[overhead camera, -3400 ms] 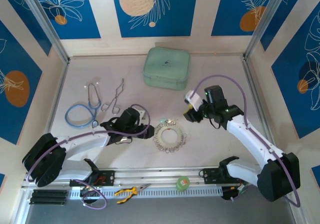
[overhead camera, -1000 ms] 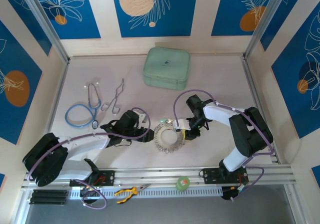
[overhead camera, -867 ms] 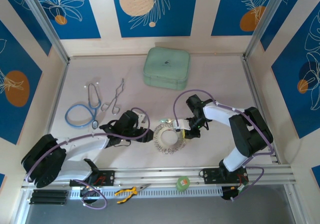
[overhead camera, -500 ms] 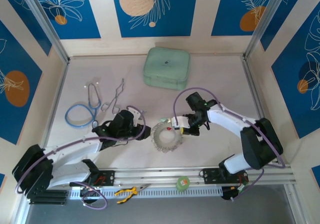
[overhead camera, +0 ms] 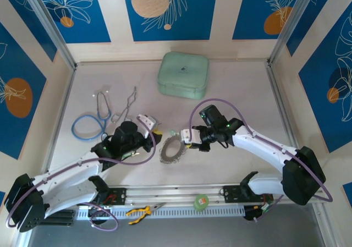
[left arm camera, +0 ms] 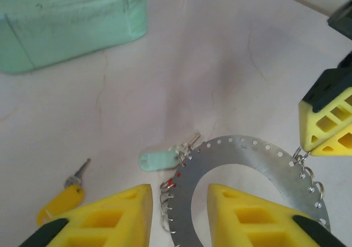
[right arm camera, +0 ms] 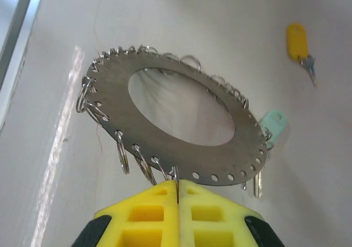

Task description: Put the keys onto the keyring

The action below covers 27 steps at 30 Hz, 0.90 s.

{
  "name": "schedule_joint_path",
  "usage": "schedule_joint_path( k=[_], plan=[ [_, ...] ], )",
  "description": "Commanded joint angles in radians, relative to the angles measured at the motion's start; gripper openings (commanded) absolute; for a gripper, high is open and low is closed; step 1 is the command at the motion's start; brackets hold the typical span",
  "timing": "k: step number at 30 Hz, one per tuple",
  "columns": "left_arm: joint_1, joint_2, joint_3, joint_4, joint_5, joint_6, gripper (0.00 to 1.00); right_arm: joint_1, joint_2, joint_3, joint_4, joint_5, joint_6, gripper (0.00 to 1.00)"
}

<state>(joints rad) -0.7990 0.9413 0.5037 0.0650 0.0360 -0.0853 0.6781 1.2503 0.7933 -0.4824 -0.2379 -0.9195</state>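
Since a second ago the keyring has slid leftward and tipped up off the bench, and the right arm has moved in with it while the left has risen and tilted. Now the right pincer is clamped shut on one of the small loops at the very rim of the ring's flat plate, and holds it raised and slanted. The left pincer is in the air short of the ring, with its jaws apart and a modest gap between them, gripping nothing that I can see. A green-tagged key lies against the loops on the far edge; whether it already hangs from one I cannot tell. A yellow-tagged key rests on the bench, apart from the ring. My worry is the hold: a thin metal plate held only by a small loop can pivot or slip out, above all if the left fingers close off-centre and push the plate sideways rather than squeeze it. The dangling loops could also snag on a finger and get dragged or bent as the jaws meet. If both pincers end up on the ring, neither is free to fetch the yellow key, so one must let go, and the ring may drop flat or land on the green key and knock it away.
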Motion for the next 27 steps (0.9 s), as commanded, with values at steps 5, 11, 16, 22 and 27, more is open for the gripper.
schedule_joint_path(
  k=[5,11,16,22,27],
  plan=[
    [-0.005,0.051,0.032,0.029,0.22,0.246,0.21,0.041,-0.016,0.021,0.074,-0.074,0.05,0.0],
    [-0.005,0.179,0.073,0.085,0.345,0.272,0.22,0.056,0.012,0.029,0.087,-0.063,0.057,0.0],
    [-0.007,0.228,0.076,0.133,0.408,0.3,0.22,0.064,0.034,0.051,0.076,-0.043,0.073,0.0],
    [-0.007,0.272,0.075,0.143,0.457,0.346,0.22,0.07,0.059,0.083,0.045,-0.02,0.102,0.0],
    [-0.008,0.311,0.067,0.177,0.449,0.361,0.22,0.08,0.076,0.099,0.032,-0.005,0.124,0.0]
  ],
)
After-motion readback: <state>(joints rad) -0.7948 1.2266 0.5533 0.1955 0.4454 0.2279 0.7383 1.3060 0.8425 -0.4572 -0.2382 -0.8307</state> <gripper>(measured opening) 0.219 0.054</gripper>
